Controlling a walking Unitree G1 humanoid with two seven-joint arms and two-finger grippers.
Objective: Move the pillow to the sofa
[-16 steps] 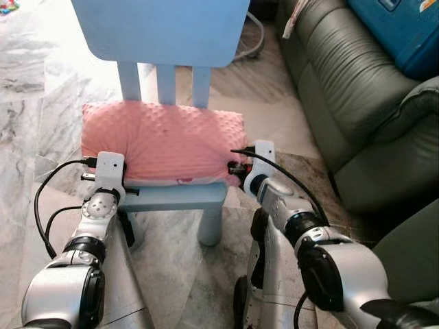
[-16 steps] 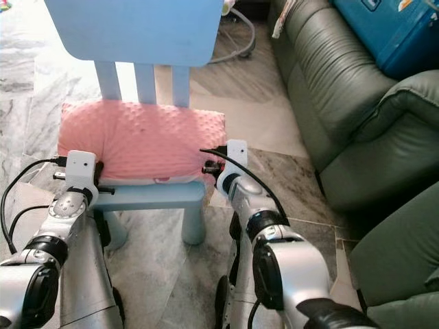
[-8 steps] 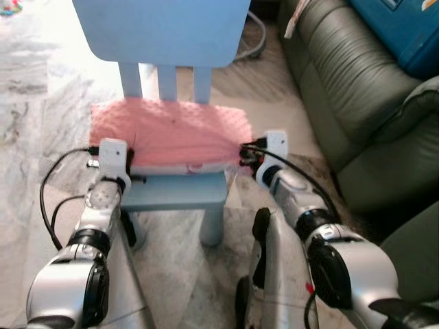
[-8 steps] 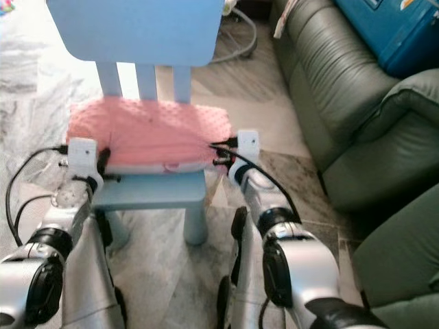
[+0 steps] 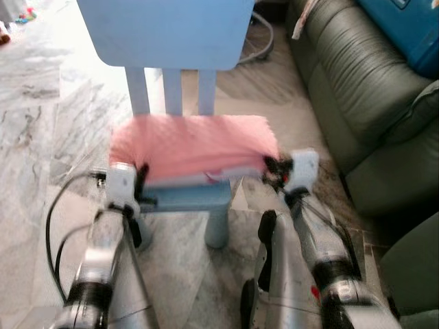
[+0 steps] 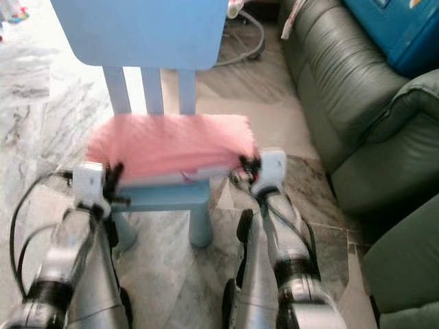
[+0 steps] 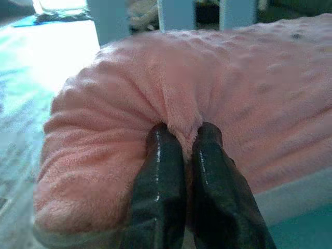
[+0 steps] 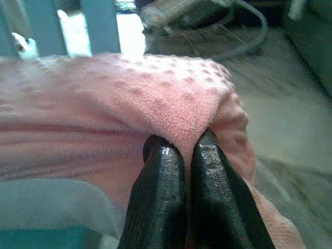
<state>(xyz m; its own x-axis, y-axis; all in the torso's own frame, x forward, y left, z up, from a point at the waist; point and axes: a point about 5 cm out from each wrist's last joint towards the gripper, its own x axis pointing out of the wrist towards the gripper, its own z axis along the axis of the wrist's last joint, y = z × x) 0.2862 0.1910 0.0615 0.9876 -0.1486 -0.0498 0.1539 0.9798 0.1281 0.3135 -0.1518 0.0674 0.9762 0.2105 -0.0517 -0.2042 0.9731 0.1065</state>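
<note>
Rightward, the dark green leather sofa (image 5: pixel 357 82) takes up the whole right side of the head views, with a blue box (image 5: pixel 405 27) lying on its cushions. Marble floor (image 5: pixel 41 116) spreads across the left, and a grey cable (image 6: pixel 250 41) loops on it beyond the chair. The light blue child's chair (image 5: pixel 164 31) stands straight ahead, just left of the sofa, its broad backrest up top and three slats below it.

Just above the chair seat hangs the pink pillow (image 5: pixel 188 147), a dimpled plush cushion stretched wide from one gripper to the other, its front edge over the seat's front rim. The head views are blurred, so finer detail of its surface comes from the wrist views.

Both silver arms reach forward to the pillow's two ends. The left gripper (image 7: pixel 181 142) is at the pillow's left end, its two black fingers (image 7: pixel 158 176) clenched on a pinched fold of pink fabric that bulges between and around the tips. The right gripper (image 8: pixel 181 148) is at the right end, nearest the sofa; its fingers (image 8: pixel 158 187) are likewise squeezed together on a ridge of the pillow's corner. Black wires (image 5: pixel 51 219) trail from the left wrist.
</note>
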